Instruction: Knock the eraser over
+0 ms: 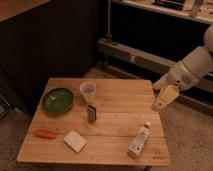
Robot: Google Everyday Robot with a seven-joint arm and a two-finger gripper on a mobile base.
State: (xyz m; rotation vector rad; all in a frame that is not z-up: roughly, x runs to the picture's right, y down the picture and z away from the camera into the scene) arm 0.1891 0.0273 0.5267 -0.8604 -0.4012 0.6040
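The eraser (91, 113) is a small dark block with a lighter face, standing upright near the middle of the wooden table (120, 131), just in front of the clear plastic cup (88, 92). My gripper (162, 101) hangs at the end of the white arm over the table's right edge, well to the right of the eraser and apart from it. It holds nothing that I can see.
A green bowl (57, 100) sits at the left. An orange carrot (45, 134) and a pale flat block (75, 141) lie at the front left. A white bottle (139, 140) lies at the front right. Dark shelving stands behind the table.
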